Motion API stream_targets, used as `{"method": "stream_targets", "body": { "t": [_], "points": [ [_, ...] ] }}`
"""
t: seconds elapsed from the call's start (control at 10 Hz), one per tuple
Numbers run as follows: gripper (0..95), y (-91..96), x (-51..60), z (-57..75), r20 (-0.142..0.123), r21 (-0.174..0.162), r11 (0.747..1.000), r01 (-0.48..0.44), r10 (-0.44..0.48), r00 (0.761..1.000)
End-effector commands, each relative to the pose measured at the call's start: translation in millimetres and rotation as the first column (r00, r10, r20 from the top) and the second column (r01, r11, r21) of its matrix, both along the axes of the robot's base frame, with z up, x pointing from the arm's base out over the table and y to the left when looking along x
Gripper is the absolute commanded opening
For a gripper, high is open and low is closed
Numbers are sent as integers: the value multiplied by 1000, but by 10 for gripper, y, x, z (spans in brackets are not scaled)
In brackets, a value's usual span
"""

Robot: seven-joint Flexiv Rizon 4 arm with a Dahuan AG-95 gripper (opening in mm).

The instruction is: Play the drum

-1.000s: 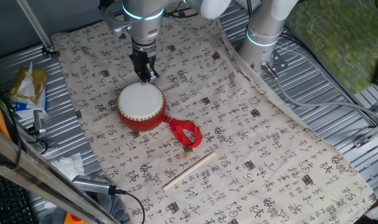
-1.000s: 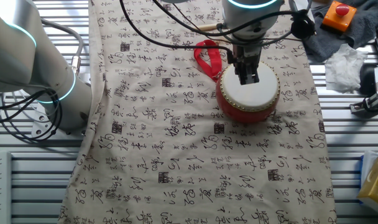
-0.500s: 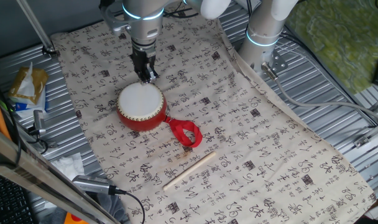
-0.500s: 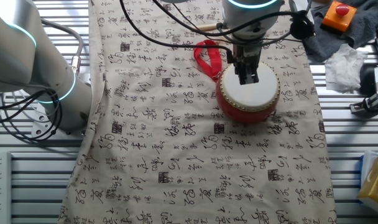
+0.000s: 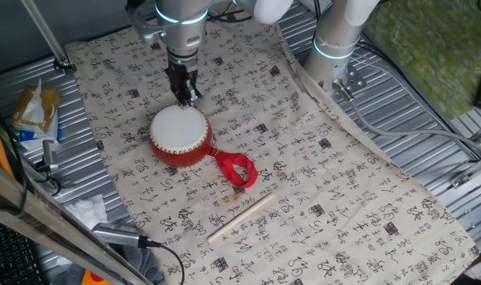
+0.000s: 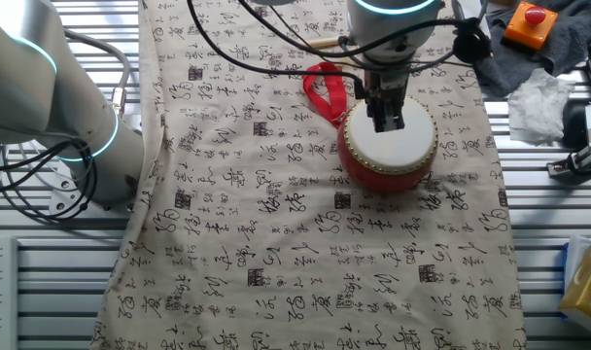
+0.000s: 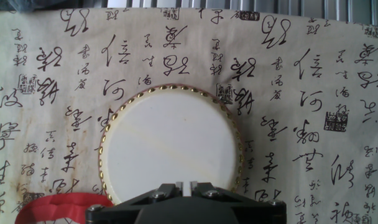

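Observation:
The drum [image 5: 179, 134] has a red body, a flat white skin and gold studs, and sits on the calligraphy cloth. Its red ribbon loop [image 5: 236, 169] lies toward the wooden stick [image 5: 240, 216]. My gripper [image 5: 187, 96] hangs just over the far edge of the skin, its fingers together with only a thin slit between them and nothing held. In the other fixed view the gripper [image 6: 387, 122] is over the drum [image 6: 388, 141]. In the hand view the skin [image 7: 170, 146] fills the middle, just past the gripper [image 7: 186, 185]. I cannot tell if the fingertips touch the skin.
The printed cloth [image 5: 320, 182] covers a ribbed metal table. My arm's base [image 5: 335, 47] stands at the back right. A tissue packet [image 5: 35, 111], tissue [image 6: 538, 102], cables and an orange button box [image 6: 529, 24] lie along the cloth's edges.

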State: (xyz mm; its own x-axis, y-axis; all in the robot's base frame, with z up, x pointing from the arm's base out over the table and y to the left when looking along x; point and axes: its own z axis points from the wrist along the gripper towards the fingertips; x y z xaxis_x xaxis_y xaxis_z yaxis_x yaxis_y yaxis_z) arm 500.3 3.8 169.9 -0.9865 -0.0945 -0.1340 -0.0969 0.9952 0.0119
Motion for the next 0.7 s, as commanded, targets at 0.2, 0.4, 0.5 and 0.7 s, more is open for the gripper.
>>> {"method": "stream_targets", "body": {
  "t": [0.2,0.4,0.5,0.7],
  "points": [
    [760,-3,2,6,1,3,1000,-4,4,1000],
    [760,-2,3,17,0,5,1000,-4,4,1000],
    [760,-1,3,20,-1,5,1000,-7,7,1000],
    [190,-1,3,21,-2,-14,1000,-17,17,1000]
  ]
}}
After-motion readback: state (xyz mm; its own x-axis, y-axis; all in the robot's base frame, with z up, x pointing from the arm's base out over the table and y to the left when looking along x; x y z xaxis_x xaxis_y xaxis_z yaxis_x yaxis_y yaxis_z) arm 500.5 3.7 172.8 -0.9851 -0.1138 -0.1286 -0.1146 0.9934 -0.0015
